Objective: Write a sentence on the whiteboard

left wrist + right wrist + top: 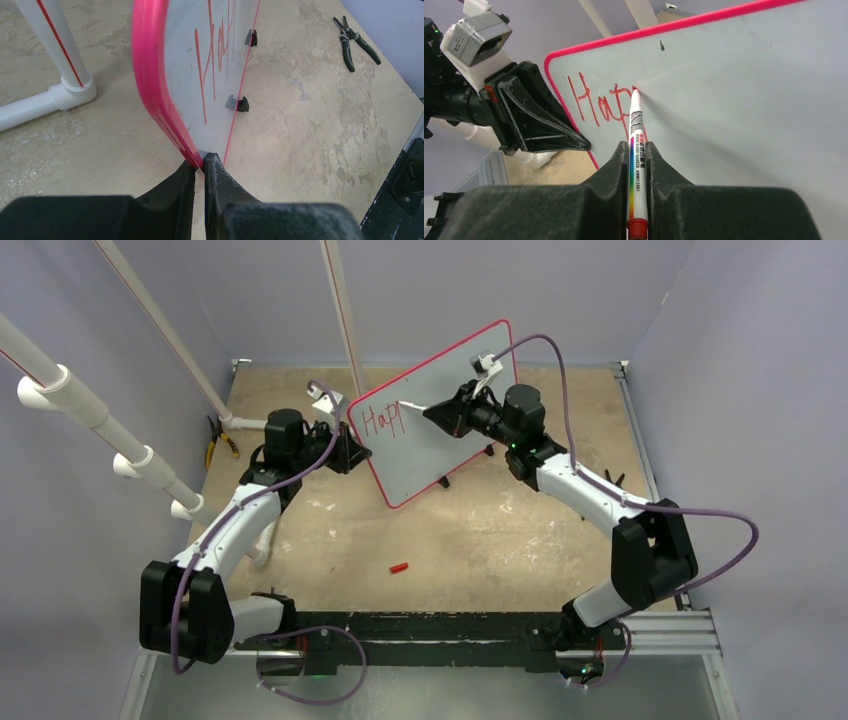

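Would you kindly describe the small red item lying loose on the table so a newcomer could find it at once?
Start at the red-rimmed whiteboard standing mid-table, then look from its lower edge toward the near edge of the tan table. Partway along, slightly left of centre, lies the small red item. It is the only loose red thing there, touching nothing.

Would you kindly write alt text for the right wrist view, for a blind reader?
The right jaws, shut on a white marker, press its tip to the whiteboard beside red lettering reading "Hap"; the left jaws grip the board's left edge.
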Controlling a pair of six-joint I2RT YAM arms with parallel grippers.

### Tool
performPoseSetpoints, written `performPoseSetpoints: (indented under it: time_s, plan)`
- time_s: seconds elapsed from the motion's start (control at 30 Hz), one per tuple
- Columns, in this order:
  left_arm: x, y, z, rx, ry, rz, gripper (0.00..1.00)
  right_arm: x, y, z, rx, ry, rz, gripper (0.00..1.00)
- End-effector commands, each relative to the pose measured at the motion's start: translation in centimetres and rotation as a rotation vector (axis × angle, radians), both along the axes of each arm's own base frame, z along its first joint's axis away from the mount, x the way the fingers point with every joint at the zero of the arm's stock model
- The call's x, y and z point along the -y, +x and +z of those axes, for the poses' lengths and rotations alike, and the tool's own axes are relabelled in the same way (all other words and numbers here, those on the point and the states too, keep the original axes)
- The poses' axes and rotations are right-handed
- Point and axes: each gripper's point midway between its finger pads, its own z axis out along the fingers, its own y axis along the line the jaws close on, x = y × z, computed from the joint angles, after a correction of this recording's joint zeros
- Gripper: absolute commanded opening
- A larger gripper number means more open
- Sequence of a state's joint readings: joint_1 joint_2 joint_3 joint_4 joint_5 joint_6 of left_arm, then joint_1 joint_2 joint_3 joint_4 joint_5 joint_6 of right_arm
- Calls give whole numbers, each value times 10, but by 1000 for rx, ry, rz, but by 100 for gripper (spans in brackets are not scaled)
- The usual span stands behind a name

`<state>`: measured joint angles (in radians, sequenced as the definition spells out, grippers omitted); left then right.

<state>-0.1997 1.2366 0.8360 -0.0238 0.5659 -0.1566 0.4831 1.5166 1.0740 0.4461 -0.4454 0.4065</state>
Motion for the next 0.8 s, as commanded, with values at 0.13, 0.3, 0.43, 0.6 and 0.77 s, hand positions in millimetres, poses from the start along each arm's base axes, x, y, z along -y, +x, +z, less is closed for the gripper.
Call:
performPoseSetpoints:
  time_s: [0.13, 0.3, 0.43, 0.6, 0.77]
  plan:
    - [3, 8, 17, 75, 3, -8, 0, -4, 5, 21, 46, 36, 20, 0]
    - [3, 8, 15, 72, 5, -6, 0, 2, 8, 16, 21, 38, -31, 0]
    - [2, 8, 16, 73, 5, -6, 0, 9, 13, 11, 1, 32, -69, 0]
    - [2, 8, 16, 74, 7, -5, 0, 18, 15, 5, -17, 29, -95, 0]
    - [2, 8, 16, 73, 6, -7, 0, 21, 13, 0, -27, 22, -96, 0]
